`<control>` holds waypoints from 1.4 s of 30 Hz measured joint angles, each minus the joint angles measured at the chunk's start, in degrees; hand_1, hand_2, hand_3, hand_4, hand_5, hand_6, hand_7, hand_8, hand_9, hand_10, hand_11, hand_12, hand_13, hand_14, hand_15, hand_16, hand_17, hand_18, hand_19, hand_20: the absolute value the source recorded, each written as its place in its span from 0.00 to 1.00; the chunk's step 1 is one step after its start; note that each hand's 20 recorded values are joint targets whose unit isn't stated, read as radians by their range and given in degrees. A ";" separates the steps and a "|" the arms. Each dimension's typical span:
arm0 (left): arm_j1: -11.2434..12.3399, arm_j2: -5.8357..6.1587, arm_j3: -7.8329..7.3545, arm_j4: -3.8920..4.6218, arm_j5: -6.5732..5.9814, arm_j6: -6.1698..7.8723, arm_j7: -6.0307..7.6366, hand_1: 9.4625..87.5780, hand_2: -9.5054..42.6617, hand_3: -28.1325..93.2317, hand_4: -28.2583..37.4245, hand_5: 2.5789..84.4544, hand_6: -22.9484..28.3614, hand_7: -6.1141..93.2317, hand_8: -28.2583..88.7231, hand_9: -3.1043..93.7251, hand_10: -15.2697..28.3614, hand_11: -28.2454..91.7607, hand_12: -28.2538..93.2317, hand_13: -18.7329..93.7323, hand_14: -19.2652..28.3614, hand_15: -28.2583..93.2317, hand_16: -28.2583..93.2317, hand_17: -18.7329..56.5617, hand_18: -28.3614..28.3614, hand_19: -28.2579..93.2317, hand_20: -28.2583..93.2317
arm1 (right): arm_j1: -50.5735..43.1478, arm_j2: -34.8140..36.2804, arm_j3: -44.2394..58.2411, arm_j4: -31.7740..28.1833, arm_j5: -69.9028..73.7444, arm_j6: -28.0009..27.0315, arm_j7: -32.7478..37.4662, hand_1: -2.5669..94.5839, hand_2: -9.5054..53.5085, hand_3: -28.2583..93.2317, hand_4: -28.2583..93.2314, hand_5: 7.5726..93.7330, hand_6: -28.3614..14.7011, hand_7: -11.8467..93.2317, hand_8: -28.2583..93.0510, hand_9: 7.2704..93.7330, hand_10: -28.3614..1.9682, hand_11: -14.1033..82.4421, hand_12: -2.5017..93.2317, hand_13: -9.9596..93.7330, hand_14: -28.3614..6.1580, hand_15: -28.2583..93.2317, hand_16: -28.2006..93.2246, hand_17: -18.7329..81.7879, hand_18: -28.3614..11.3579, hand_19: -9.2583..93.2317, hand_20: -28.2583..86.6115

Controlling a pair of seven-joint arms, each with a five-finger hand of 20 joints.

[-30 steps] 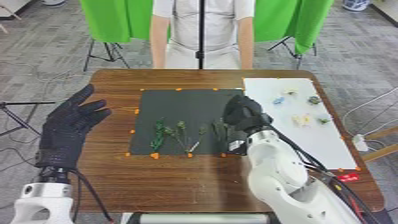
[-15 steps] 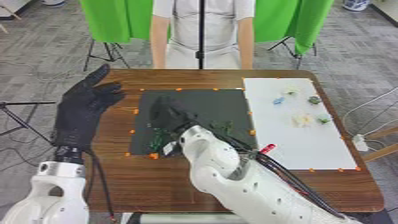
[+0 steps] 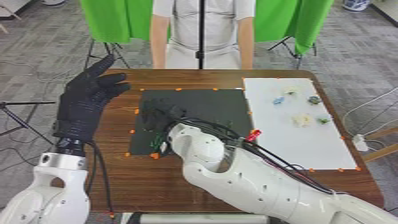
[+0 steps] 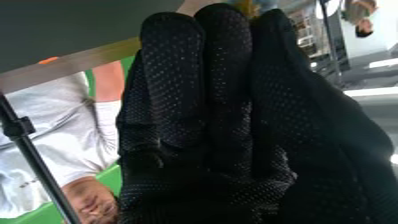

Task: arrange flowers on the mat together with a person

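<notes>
Black-gloved right hand point(image 4: 206, 145) hanging over the dark rectangular mat point(image 3: 218, 104), fingers curled in, together; black-gloved left hand point(image 3: 86, 100), fingers apart, presumably leaving it room.

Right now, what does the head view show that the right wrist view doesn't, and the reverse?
Head view: white rectangular sheet, black-gloved left hand, thin green stems.
Right wrist view: bright white light strip.
Both: black-gloved right hand, dark grey mat, brown wooden table, green cloth.
</notes>
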 measured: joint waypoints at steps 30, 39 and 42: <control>-0.29 -0.33 -0.14 0.15 -0.01 -0.31 -1.63 0.20 0.34 0.84 0.09 0.47 0.65 0.13 0.19 0.47 0.84 0.45 0.34 0.45 1.00 0.69 0.18 0.22 0.99 0.75 0.38 | -3.15 -1.35 4.19 -0.17 -3.56 -9.12 1.16 0.53 0.00 0.73 0.00 0.64 0.80 0.30 0.10 0.83 0.63 0.47 0.24 0.79 0.66 0.69 0.37 0.39 0.31 0.76 0.42; 6.41 -0.49 -4.13 -2.08 -0.50 2.03 0.00 0.20 0.34 0.84 0.09 0.47 0.65 0.13 0.19 0.46 0.84 0.45 0.34 0.45 1.00 0.69 0.18 0.22 0.99 0.74 0.37 | -12.23 -2.48 20.59 -11.21 10.28 -13.61 0.14 0.45 0.00 0.75 0.00 0.62 0.72 0.28 0.10 0.74 0.55 0.43 0.19 0.73 0.54 0.68 0.35 0.37 0.26 0.76 0.43; 8.95 -1.01 -5.63 -2.59 -0.59 2.41 0.50 0.19 0.34 0.84 0.09 0.46 0.64 0.13 0.19 0.46 0.84 0.45 0.34 0.45 0.99 0.69 0.18 0.21 0.99 0.72 0.36 | -16.46 -4.71 29.64 -16.58 20.29 -20.22 1.39 0.41 0.04 0.77 0.00 0.59 0.71 0.27 0.11 0.69 0.51 0.40 0.18 0.67 0.46 0.65 0.34 0.35 0.24 0.73 0.42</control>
